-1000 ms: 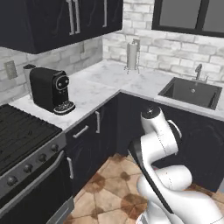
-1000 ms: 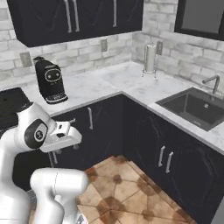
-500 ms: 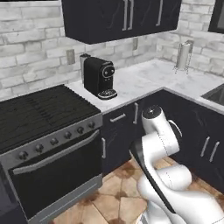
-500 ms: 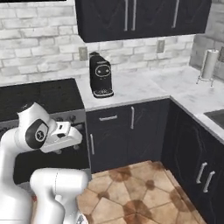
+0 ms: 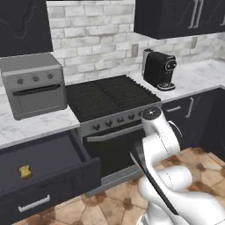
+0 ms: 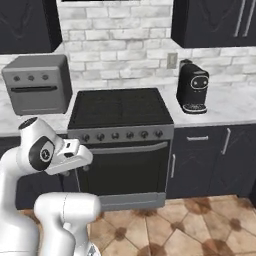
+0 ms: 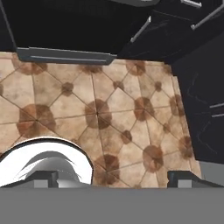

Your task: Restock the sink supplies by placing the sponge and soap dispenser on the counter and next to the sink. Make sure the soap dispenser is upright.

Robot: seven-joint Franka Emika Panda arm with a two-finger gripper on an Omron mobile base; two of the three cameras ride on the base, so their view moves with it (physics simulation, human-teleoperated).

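Small yellow rectangular sponge (image 5: pixel 25 172) lies in open dark drawer (image 5: pixel 41 165), far left of the open, empty hand (image 7: pixel 114 179).

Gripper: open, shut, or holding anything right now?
Gripper: open, jaws spread wide over the tiled floor, holding nothing.

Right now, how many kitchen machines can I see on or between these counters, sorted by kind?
Toaster ovens: 1, the grey toaster oven
Coffee machines: 1, the black coffee machine
Stoves: 1, the black stove
Total: 3
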